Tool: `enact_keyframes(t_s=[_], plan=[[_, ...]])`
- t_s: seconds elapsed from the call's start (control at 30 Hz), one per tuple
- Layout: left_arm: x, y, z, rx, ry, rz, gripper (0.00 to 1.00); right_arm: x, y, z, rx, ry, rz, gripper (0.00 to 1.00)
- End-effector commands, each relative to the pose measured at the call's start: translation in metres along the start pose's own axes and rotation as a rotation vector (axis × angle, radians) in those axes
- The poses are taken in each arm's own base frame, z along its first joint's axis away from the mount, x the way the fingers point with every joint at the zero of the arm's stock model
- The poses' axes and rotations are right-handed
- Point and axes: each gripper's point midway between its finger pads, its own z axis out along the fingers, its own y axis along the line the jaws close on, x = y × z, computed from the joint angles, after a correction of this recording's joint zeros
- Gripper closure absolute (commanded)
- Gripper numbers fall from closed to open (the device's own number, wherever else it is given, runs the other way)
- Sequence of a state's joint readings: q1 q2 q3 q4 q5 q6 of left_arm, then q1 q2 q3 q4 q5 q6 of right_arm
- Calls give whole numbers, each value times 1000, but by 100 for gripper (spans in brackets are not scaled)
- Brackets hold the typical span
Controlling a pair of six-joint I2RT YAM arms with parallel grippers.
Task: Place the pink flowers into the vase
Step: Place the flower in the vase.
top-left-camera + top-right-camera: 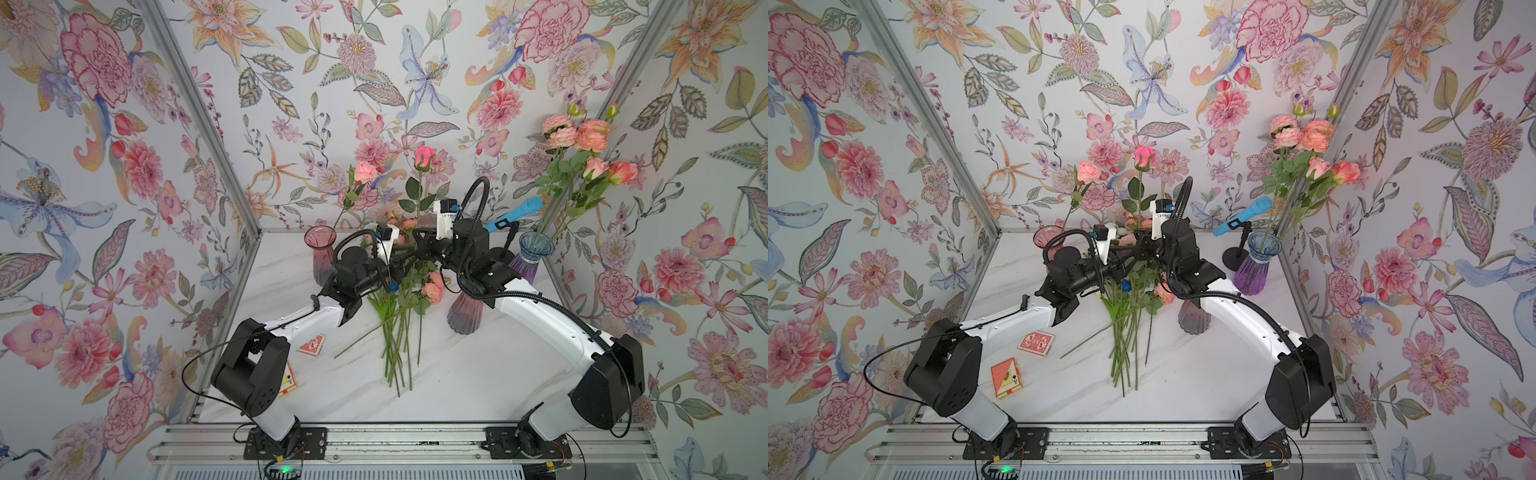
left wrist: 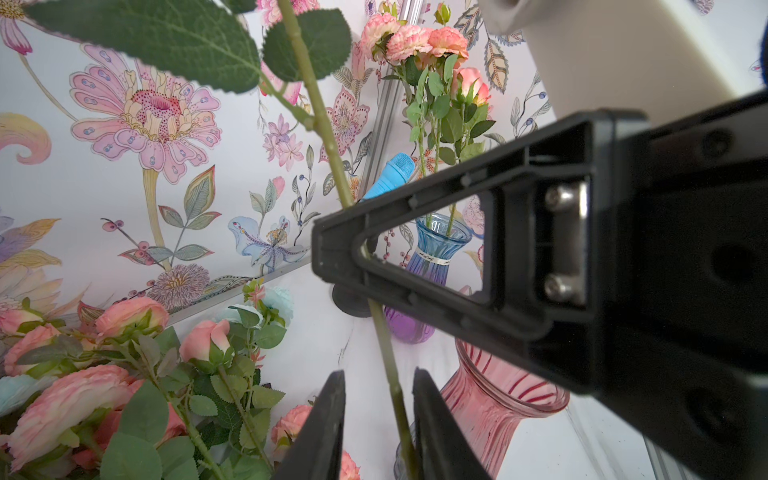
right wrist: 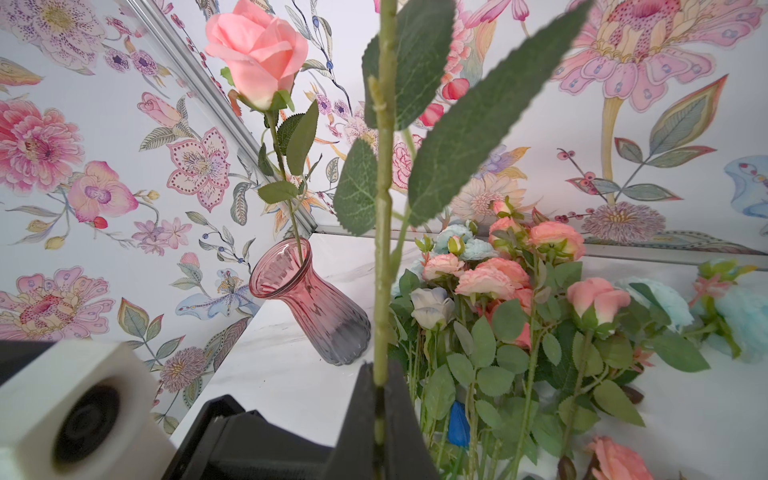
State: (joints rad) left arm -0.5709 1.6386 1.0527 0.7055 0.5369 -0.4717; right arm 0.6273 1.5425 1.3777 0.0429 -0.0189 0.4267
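**Fig. A single rose passed between two grippers.** The rose point(image 1: 424, 157) is carried upright above the middle of the table point(image 1: 457, 374), its head well above both arms in both top views. Its stem point(image 3: 380, 249) is clamped in the closed jaws of the right gripper point(image 3: 379, 370). The left gripper point(image 2: 379, 374) is set lower on the same stem, its jaws narrowed to either side. A gap is seen beside each finger point(image 2: 328, 415), so no grip is judged to be made there yet.

The other pink flowers point(image 3: 498, 282) lie heaped on the table below the grippers, mixed with pale blue blooms point(image 3: 457, 239). Three vases are shown:
- The back vase point(image 1: 319, 253) holds a second rose point(image 1: 365, 171).
- The blue vase point(image 1: 534, 249) holds a bunch of pink flowers.
- The near vase point(image 1: 463, 313) stands close under the right arm, with no stems seen rising from it.

**Handling.** The rose is judged light. The stem looks thin, fairly stiff and smooth, so it could turn or slide between the jaws. Hold is best taken on bare stem below the leaves point(image 2: 166, 37). The head and leaves look soft and would give or crush, so they are not to be gripped. The vases are judged fragile and easily tipped if a stem is pushed sideways against the rim.
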Motion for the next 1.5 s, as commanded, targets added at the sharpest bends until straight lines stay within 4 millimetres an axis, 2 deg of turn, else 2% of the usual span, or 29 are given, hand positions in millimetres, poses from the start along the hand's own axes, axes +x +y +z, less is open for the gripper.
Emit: enact_keyframes(t_s=[0.0, 0.17, 0.4, 0.47, 0.63, 0.7, 0.9, 0.97, 1.03, 1.07, 1.17, 1.33, 1.47], plan=[[-15, -7, 6, 29, -41, 16, 74, -10, 10, -10, -32, -33, 12, 100], [-14, -7, 6, 28, -43, 16, 80, -10, 11, -10, -39, -31, 14, 100], [-12, -6, 5, 24, -39, 17, 100, -12, 6, -16, -18, -44, 13, 98], [-12, -5, 5, 19, -35, 25, 100, -14, 3, -18, -9, -48, 16, 96], [-14, -2, 5, -8, -32, 52, 100, -19, -5, -26, 9, -62, 19, 86], [-17, 1, 3, -33, -35, 70, 100, -23, -8, -31, 15, -71, 19, 74], [-28, 15, -5, -137, -50, 163, 100, -35, -20, -51, 42, -103, 16, 53], [-36, 20, -10, -181, -54, 206, 100, -38, -26, -58, 56, -114, 11, 41], [-42, 31, -15, -231, -60, 242, 100, -40, -33, -66, 75, -126, 12, 33], [-62, 28, -25, -248, -101, 268, 100, -41, -36, -70, 83, -134, 15, 25], [-86, 40, -40, -317, -145, 317, 100, -40, -48, -78, 108, -140, 21, 0], [-124, 50, -66, -421, -216, 404, 100, -35, -58, -85, 124, -131, 31, 0], [-157, 55, -93, -523, -297, 484, 100, -27, -64, -82, 127, -107, 39, 1]])
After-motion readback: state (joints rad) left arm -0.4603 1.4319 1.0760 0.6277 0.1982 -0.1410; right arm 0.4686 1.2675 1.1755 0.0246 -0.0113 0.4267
